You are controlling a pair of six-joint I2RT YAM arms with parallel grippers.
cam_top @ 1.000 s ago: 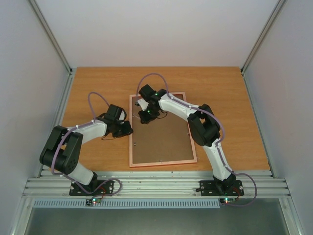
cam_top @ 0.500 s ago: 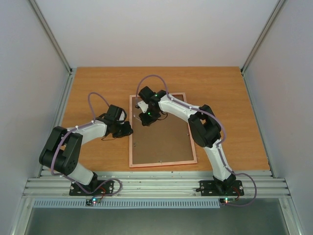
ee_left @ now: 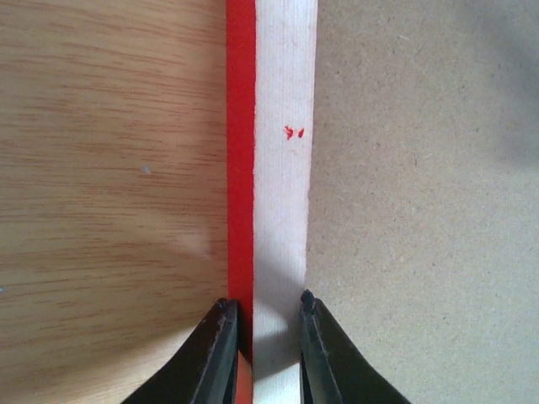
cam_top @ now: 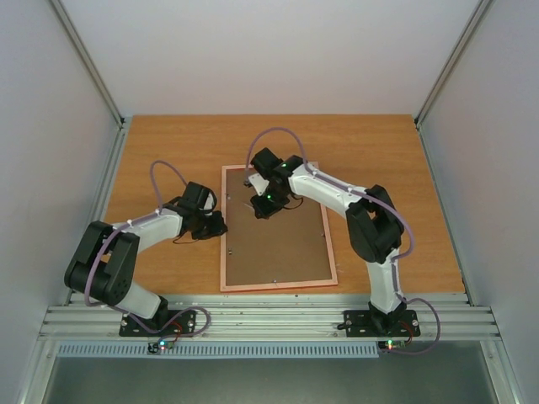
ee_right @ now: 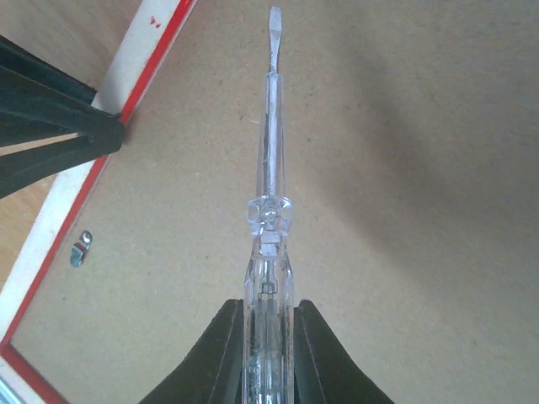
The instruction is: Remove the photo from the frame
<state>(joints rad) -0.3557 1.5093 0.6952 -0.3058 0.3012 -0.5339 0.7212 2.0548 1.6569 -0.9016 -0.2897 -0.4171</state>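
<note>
The frame [cam_top: 278,286] lies face down on the wooden table, a thin red border round a brown backing board [cam_top: 282,248]. The photo is hidden beneath that board. My left gripper [cam_top: 219,225] is shut on the frame's left rail. In the left wrist view its fingertips [ee_left: 226,313] pinch the red edge [ee_left: 242,126] and the white inner strip [ee_left: 285,168]. My right gripper [cam_top: 264,204] hovers over the board's upper part, shut on a clear-handled flat screwdriver [ee_right: 271,151]. The screwdriver's tip [ee_right: 274,21] points out over the board.
A small metal retaining tab [ee_right: 80,250] sits on the board near the left rail. My left fingers [ee_right: 59,126] show at the left of the right wrist view. Grey walls flank the table [cam_top: 168,151]; an aluminium rail [cam_top: 269,316] runs along its near edge.
The right arm has swung rightward, carrying the screwdriver a little right and nearer over the board. The frame has shifted slightly. The left gripper keeps its hold on the rail.
</note>
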